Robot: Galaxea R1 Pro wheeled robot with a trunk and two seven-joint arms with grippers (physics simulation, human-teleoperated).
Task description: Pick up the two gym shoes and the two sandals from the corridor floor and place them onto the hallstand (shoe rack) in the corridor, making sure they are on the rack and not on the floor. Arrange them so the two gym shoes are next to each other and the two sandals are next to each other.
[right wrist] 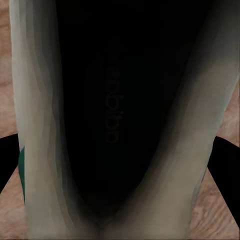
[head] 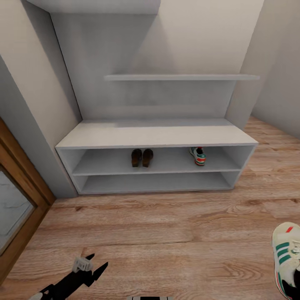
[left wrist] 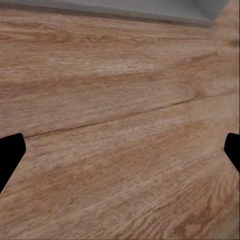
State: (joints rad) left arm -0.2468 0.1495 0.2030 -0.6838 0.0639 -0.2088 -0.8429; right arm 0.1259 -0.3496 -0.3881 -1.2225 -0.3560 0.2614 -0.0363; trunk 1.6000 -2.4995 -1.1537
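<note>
My right gripper [right wrist: 120,165] hangs straight over the last gym shoe [head: 287,258] on the corridor floor [head: 166,233], fingers spread either side of its dark opening; my left gripper [head: 89,266] is released over bare planks. The sandals [head: 142,158] and other sneaker [head: 198,156] sit on the hallstand [head: 154,135]. It looks light and soft-walled, so I would squeeze the whole shoe across its width, near the heel.

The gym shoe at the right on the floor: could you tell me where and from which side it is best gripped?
Probably across the heel part, from above. The gym shoe lies upright on the corridor floor, and the right wrist view looks straight into its open mouth, and both fingers could go outside, one on each side.
</note>
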